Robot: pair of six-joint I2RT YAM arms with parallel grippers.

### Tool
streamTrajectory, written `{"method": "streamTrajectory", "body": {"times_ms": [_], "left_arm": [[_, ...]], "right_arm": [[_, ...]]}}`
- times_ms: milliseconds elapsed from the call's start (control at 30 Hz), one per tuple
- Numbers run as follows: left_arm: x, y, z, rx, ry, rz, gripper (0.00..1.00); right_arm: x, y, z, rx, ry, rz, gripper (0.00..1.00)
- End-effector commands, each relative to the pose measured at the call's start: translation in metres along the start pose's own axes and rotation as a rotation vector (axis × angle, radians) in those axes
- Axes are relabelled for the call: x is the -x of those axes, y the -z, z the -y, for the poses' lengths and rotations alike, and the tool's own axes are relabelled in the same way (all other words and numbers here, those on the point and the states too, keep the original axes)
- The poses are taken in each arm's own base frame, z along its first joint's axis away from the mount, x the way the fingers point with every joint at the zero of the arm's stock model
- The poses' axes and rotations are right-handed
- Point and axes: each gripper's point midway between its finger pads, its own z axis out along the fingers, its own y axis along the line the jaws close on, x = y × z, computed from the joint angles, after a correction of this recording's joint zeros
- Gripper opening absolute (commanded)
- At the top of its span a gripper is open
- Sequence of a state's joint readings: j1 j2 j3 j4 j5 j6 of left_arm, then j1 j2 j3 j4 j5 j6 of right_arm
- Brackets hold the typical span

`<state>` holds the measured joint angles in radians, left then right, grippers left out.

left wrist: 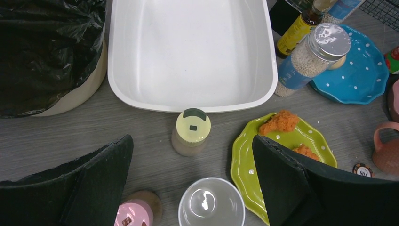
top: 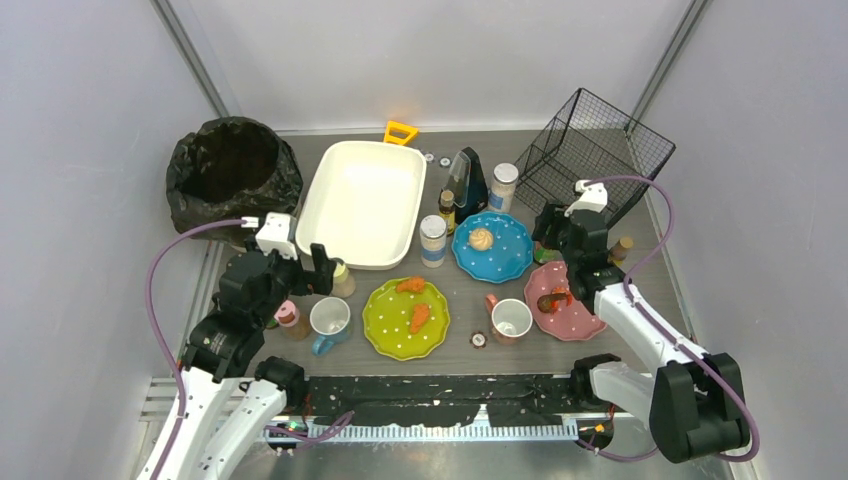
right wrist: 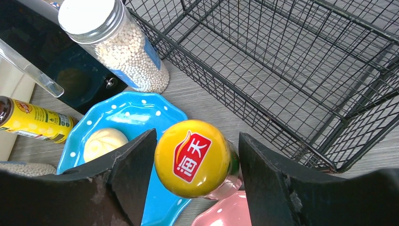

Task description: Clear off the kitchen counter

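Yellow-capped glass bottle stands between the parted fingers of the right gripper, placed for a grasp; the left gripper hangs wide apart above the grey wood-grain table.

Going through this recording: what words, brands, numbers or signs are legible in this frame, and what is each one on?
"海天": white characters on a red badge on the yellow bottle cap.
"100": on the small round token, low on the right of the left wrist view; it is small, so this is a likely reading.
Too small or blurred to read: the yellow bottle's label and the bead jar's blue label.
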<state>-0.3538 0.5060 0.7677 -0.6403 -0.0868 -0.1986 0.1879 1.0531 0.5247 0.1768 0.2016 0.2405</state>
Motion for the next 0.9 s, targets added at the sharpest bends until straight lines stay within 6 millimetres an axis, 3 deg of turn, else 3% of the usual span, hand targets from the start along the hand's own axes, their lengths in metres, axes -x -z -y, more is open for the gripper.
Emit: {"method": "streamTrajectory", "body": {"times_ms": [0,167,433,533,733,833,867], "left_arm": [[0.011,0.001,-0.001,0.005,-0.010,0.051,1.00],[0.011,0.001,-0.004,0.025,-0.011,0.054,1.00],[0.012,0.004,-0.007,0.037,-0.011,0.067,1.00],[0.012,0.005,-0.009,0.049,-0.011,0.067,1.00],[0.012,0.004,-0.009,0.048,-0.009,0.069,1.00],[0.012,0.005,-0.009,0.048,-0.010,0.071,1.00],[0.012,0.005,-0.010,0.050,-0.010,0.074,1.00]], "right_arm": [[0.014,-0.005,0.000,-0.008,-0.024,0.067,0.69],[0.017,-0.002,0.003,-0.026,-0.016,0.075,0.58],[0.043,0.017,-0.010,0.021,0.014,0.116,0.20],[0.070,0.032,-0.018,0.046,0.012,0.165,0.07],[0.128,0.068,-0.028,0.080,0.003,0.248,0.05],[0.170,0.087,-0.033,0.082,0.000,0.311,0.05],[0.173,0.087,-0.032,0.073,0.007,0.303,0.05]]}}
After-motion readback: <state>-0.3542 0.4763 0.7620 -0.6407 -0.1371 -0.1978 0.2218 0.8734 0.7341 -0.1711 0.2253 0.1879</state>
